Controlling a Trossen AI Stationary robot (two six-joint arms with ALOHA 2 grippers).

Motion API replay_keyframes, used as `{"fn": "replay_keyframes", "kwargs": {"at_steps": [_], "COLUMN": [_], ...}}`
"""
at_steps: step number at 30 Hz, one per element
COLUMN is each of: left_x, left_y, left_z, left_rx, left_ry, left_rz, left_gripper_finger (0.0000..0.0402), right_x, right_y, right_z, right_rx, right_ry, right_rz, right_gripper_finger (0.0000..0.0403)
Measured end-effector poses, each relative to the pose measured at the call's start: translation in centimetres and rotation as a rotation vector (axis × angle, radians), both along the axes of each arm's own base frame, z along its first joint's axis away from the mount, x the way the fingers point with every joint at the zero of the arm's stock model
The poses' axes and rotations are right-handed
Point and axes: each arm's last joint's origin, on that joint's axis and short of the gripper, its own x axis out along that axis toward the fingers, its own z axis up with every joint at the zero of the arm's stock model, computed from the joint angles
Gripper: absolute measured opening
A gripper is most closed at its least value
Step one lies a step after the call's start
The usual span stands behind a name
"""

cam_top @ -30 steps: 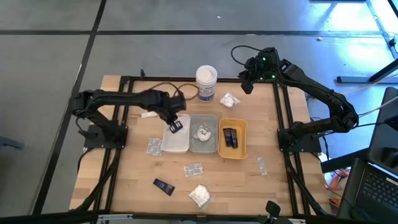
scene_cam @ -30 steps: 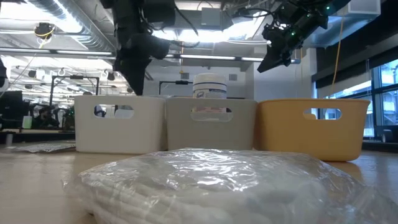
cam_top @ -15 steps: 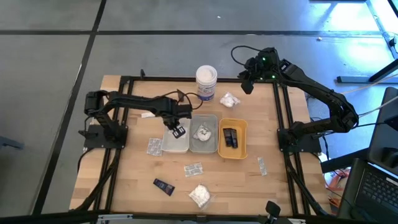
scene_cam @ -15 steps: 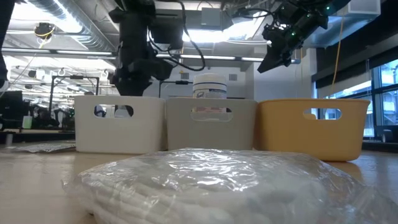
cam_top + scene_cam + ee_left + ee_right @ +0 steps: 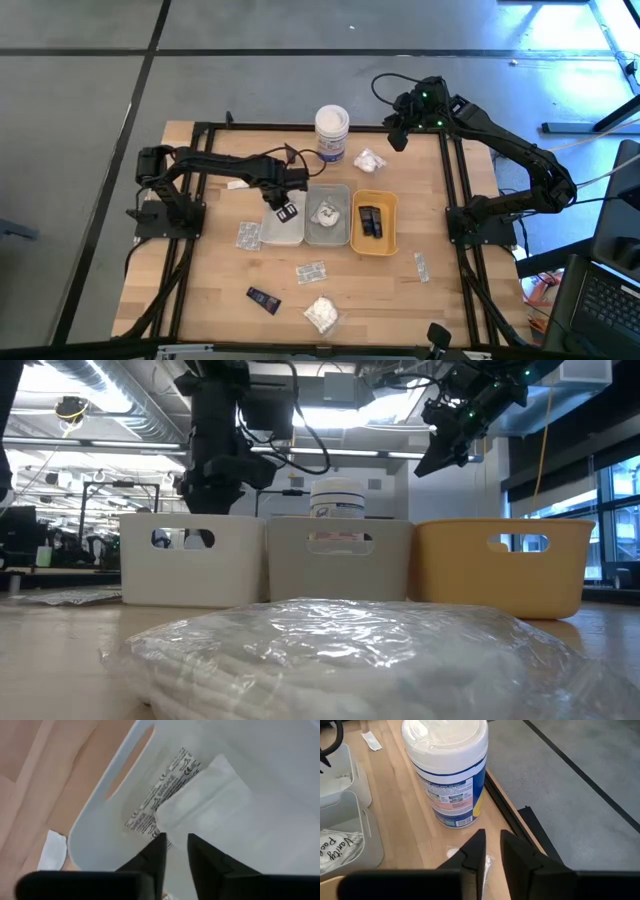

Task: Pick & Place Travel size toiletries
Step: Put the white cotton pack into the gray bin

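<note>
The wooden table (image 5: 210, 290) has a black frame along its sides. Three trays sit side by side in the middle: a white tray (image 5: 268, 232), a grey tray (image 5: 341, 195) and an orange tray (image 5: 388, 240). They touch each other, so there is no room between them. There is plenty of bare wood in front of the trays and on the left side.

The left gripper (image 5: 286, 204) hangs over the white tray, close to its far end. In the left wrist view its two dark fingers (image 5: 152, 855) stand a little apart with a thin gap, and nothing is pinched between them. Just past the fingertips, a white flat packet (image 5: 200, 800) lies inside the white tray, leaning against the tray wall beside and partly over a printed bandage packet.

The right gripper (image 5: 396, 137) is up in the air at the far edge of the table, well away from the trays. Its fingers (image 5: 472, 852) are a little apart and hold nothing. A tall white tub (image 5: 332, 133) stands near it, and a white soft bundle (image 5: 369, 159) lies on the wood between them.

More little things lie around. A white bundle (image 5: 326, 213) is in the grey tray. Small black tubes (image 5: 370, 221) are in the orange tray. On the wood lie a silvery sachet (image 5: 247, 236), another sachet (image 5: 311, 271), a black tube (image 5: 264, 299), a big white bundle (image 5: 321, 314) near the front edge, and a thin sachet (image 5: 421, 267) on the right.
</note>
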Motion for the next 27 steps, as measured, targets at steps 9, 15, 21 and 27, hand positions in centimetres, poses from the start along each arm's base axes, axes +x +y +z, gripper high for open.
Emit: {"fn": "replay_keyframes", "kwargs": {"at_steps": [9,15,21,27], "left_x": [-1.2,-2.2,-1.9,-1.3], "left_y": [-0.6,-2.9,-5.8,-6.8], "left_z": [2.2,5.1,6.8,6.9], "left_rx": [-0.027,0.095,0.149,0.130], "left_ry": [-0.042,-0.153,-0.308,-0.378], "left_rz": [-0.068,-0.147,-0.358,-0.458], "left_gripper_finger": [0.0121,0.0106,0.0090,0.0081], "right_x": [0.0,-0.1,0.0,0.2], "right_y": [0.0,0.1,0.4,1.3], "right_z": [0.0,-0.1,-0.5,-3.5], "right_rx": [0.000,0.008,0.029,0.060], "right_ry": [0.000,0.009,0.031,0.092], "right_rz": [0.000,0.000,0.009,0.054], "right_gripper_finger": [0.0063,0.0074,0.0081,0.0093]}}
